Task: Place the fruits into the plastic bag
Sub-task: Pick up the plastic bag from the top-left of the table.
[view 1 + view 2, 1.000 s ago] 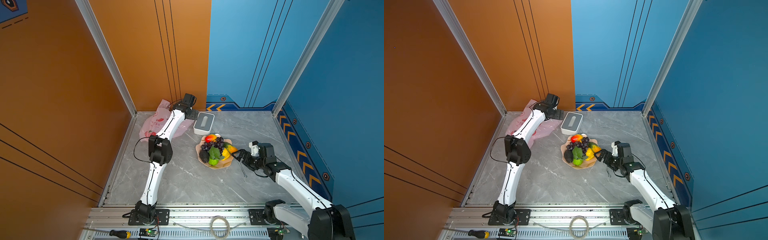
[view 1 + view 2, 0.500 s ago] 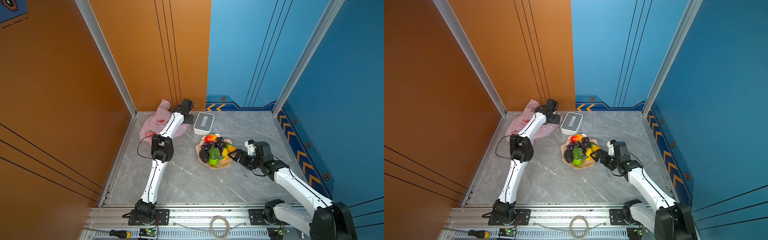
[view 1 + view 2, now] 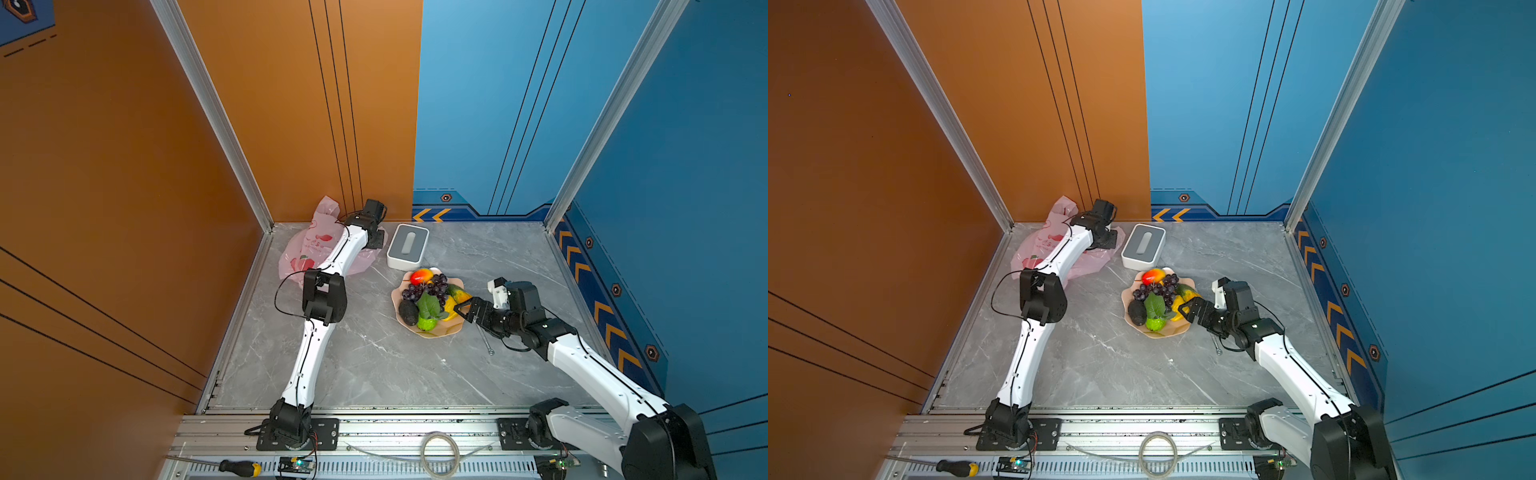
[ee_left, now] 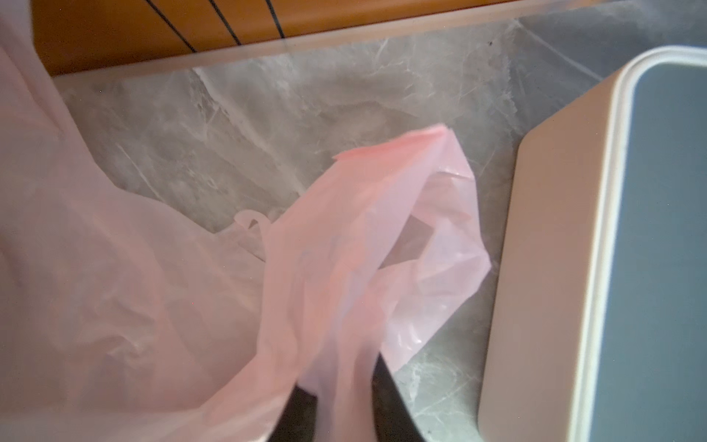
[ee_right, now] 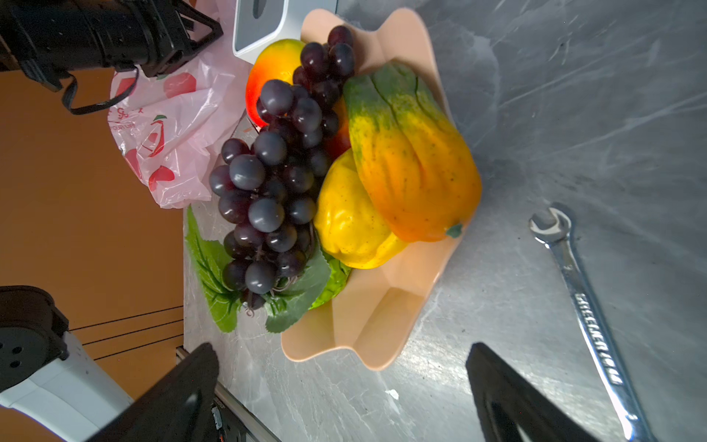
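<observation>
One black-and-yellow screwdriver lies on the near rail. On the grey marbled bench, one shiny steel wrench lies right of the plate. The right hand hovers at the plate's right edge, spread wide and holding nothing.

The one plate, peach and scalloped, sits mid-bench and carries all six fruits:
- one knobbly dark grape bunch with a green leaf
- one smooth red-orange mango at the far edge
- one ridged orange-green fruit
- one yellow fruit
- one lime-green fruit
- one blackish avocado

Just beyond stands one rectangular white box with a grey top. In the far left corner lies the one bag, thin crinkly pink film with red prints. The left hand is narrow, pinching a fold of it.
</observation>
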Motion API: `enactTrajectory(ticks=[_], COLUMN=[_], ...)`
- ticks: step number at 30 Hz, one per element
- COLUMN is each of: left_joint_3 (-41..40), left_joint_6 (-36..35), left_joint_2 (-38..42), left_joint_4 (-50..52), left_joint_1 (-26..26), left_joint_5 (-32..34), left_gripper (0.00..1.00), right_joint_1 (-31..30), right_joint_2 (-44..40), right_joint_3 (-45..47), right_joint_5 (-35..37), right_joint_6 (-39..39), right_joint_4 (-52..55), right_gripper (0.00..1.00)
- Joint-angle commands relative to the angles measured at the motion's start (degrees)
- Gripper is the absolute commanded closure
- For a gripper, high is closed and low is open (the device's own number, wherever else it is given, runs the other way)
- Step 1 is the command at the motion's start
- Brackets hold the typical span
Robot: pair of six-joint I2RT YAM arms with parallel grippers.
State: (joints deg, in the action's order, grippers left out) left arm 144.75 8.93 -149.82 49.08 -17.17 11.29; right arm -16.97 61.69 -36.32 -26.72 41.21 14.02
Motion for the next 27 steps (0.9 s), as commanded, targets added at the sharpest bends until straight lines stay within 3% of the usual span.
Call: enactTrajectory(ticks=[1,4,12,22,27], left_joint_3=[-1.95,-3.44,-9.07,-18.56,-23.17], left_joint_6=[0.23,0.19,-0.36,-3.61,-7.69], left_joint_2=[3.14,4.8,12.38,28.54,37.11], left_joint_4=[0.67,0.75,0.73,0.7,1.19], left_joint_1=[0.47,0.47,0.05,-1.71,-5.18], left_joint_5=[-1.12,-1.62,-3.2,-4.8,-4.87], left_gripper=[0.94,1.0,1.0,1.0,1.0], right_joint_1=[-0.43,-0.52,-0.61,-1.3,-1.49], right_joint_2=[-1.64,-2.43,-4.85,-6.75,-7.33], right_joint_3=[-1.33,-1.43,-1.43,-1.54,-2.78], right_joint_5=[2.19,2.19,2.68,2.99,2.99], right_joint_6=[-0.02,0.01,0.39,1.59,1.2], right_joint_4=[2.13,2.55,2.96,1.78,2.42], right_gripper=[0.0,0.0,0.0,0.0,0.0])
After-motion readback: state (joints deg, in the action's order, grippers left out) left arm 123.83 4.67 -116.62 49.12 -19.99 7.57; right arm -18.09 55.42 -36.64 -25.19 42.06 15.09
